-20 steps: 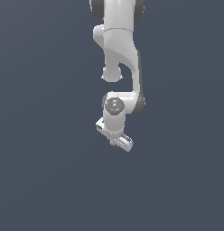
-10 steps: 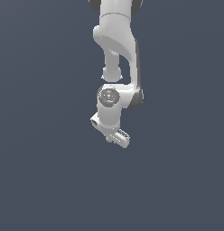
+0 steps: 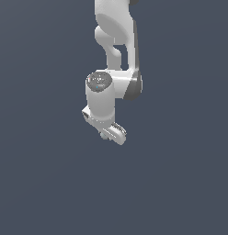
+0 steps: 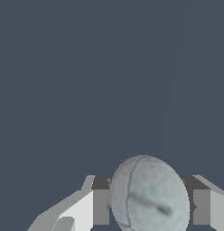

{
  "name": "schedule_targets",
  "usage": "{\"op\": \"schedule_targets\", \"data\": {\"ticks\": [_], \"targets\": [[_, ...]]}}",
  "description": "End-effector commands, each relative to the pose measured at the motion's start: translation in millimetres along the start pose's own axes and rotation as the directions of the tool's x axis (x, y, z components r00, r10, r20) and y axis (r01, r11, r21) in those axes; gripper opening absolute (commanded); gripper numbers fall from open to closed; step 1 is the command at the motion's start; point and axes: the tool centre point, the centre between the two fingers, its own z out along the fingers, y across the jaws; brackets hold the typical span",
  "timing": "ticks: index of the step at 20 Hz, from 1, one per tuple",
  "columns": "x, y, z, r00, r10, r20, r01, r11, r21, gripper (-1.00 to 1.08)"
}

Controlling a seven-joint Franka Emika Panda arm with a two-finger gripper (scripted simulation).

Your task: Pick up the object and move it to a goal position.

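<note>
One ball, sitting right in the grip

Gripper (image 4: 147, 205) is closing on the pale grey-blue ball (image 4: 150, 196), fingers (image 4: 98, 206) pressing either side, so it's centred, nothing offset.

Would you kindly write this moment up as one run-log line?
phase: carry | ball: between the fingers, touching both | gripper: shut on ball | ball in exterior view: partly visible | goal: not visible

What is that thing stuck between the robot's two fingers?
It is the ball, pale grey-blue, sitting right between the gripper fingers. The wrist view shows this. In the exterior view the arm hides only part of it.
</note>
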Motion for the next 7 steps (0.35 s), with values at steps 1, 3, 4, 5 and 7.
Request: {"op": "schedule_targets", "data": {"ticks": [1, 3, 4, 5, 7], "targets": [[2.5, 2.4, -8.4, 1.000, -0.001, 0.001, 0.001, 1.000, -0.001, -1.00], [3.9, 3.0, -11.2, 1.000, -0.001, 0.001, 0.001, 1.000, -0.001, -1.00], [4.2, 2.9, -11.5, 1.000, -0.001, 0.001, 0.001, 1.000, -0.001, -1.00], [4.4, 2.6, -11.1, 1.000, -0.001, 0.001, 0.001, 1.000, -0.001, -1.00], [4.1, 1.8, -10.1, 1.000, -0.001, 0.001, 0.001, 1.000, -0.001, -1.00]]}}
